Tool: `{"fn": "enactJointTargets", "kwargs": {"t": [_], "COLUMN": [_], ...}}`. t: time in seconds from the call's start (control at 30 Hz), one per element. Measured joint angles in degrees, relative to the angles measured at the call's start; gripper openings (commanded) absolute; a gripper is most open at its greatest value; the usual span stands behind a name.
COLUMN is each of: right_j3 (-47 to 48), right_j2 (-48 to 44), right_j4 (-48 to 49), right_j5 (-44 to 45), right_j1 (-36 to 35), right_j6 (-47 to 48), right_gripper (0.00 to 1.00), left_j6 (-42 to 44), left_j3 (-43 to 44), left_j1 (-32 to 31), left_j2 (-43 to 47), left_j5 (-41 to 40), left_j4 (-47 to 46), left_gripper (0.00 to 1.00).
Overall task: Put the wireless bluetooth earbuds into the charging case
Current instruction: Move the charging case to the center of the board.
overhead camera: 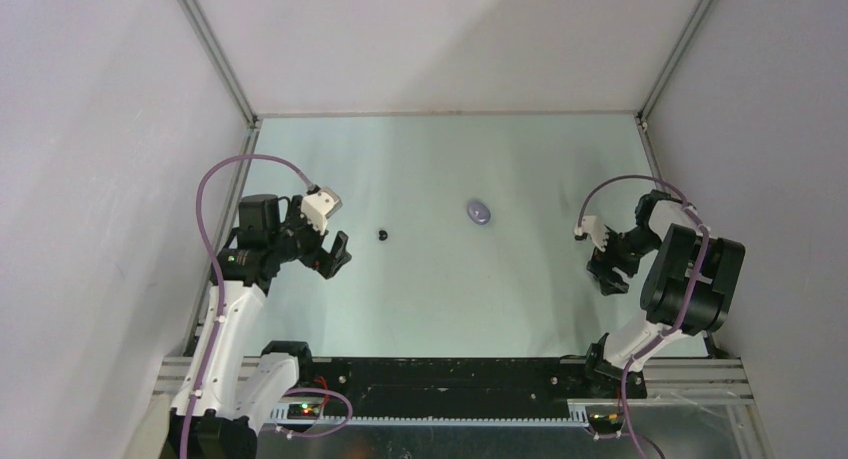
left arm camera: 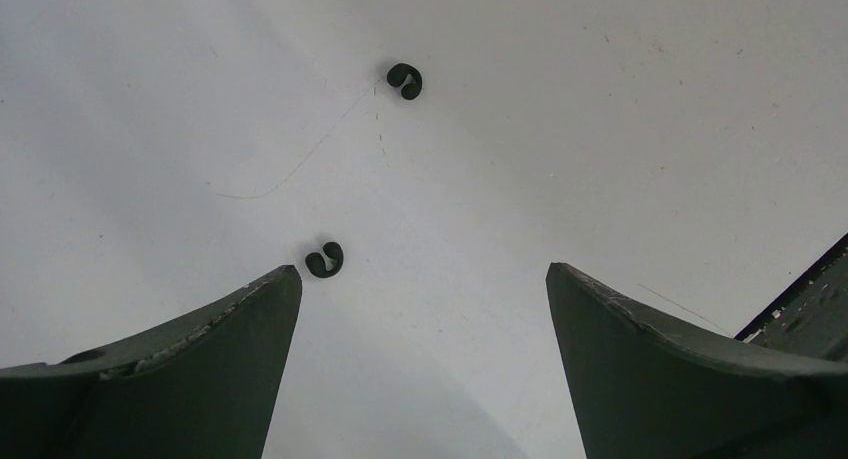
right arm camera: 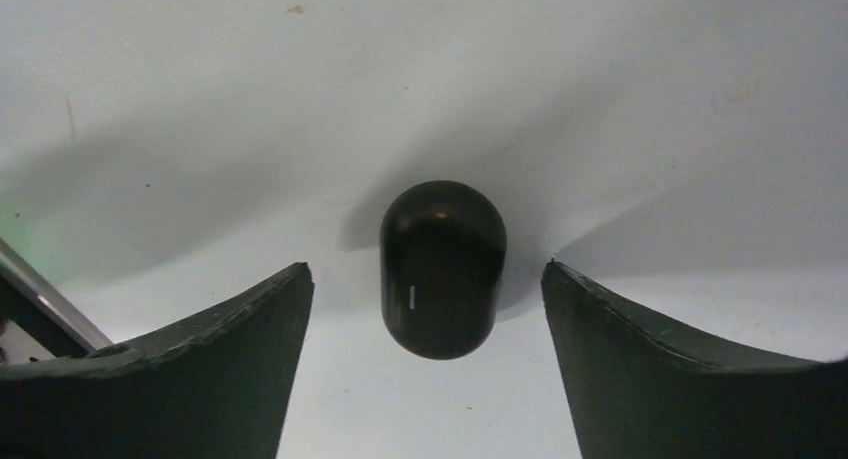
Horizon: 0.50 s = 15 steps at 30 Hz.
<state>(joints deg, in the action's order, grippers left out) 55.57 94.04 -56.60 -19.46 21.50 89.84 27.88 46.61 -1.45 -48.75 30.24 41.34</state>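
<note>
**Hovering with jaws spread over loose earbuds and a shut case**

Overhead, a pale purple, glossy oval pod [overhead camera: 479,212] lies on the pale table [overhead camera: 440,309]; whether it is a case cannot be told at this size. One tiny glossy black earbud [overhead camera: 382,235] sits well to the left of the pod. The left gripper [overhead camera: 335,254] is farther left again, beyond that bud, and the right gripper [overhead camera: 603,269] is well to the pod's right and nearer the arm bases. Only this view shows the pod.

From the left wrist, two black earbuds appear where the overhead view resolves one: a nearer one [left arm camera: 324,260] just beside the tip of the view's left-hand finger [left arm camera: 200,369], apart from it, and a farther one [left arm camera: 405,80] ahead. The fingers stand wide and grasp nothing.

From the right wrist, one glossy black rounded charging case [right arm camera: 442,269], lid shut with a small white mark on its front, lies between the spread fingers [right arm camera: 680,369], touching neither. This gripper hides it overhead.
</note>
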Motion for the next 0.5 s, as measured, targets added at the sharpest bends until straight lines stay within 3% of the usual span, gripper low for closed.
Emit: {"fn": "enactJointTargets", "kwargs": {"t": [0.13,0.27,0.5], "right_j3": [0.07,0.04,-0.22], "right_j2": [0.33,0.44,-0.92], "right_j4": [2.01,3.41,4.17], "right_j5": [0.31,0.63,1.38], "right_j1": [-0.44,-1.27,-8.96], "right_j6": [-1.81,-3.89,-11.41], "right_gripper": [0.60,0.48,0.40], "left_j6": [0.00,0.00,0.00], "left_j3": [0.00,0.00,0.00], "left_j1": [0.00,0.00,0.00], "left_j2": [-0.02,-0.15,-0.26], "left_j5": [0.00,0.00,0.00], "left_j4": [0.00,0.02,0.02], "left_gripper": [0.99,1.00,0.99]}}
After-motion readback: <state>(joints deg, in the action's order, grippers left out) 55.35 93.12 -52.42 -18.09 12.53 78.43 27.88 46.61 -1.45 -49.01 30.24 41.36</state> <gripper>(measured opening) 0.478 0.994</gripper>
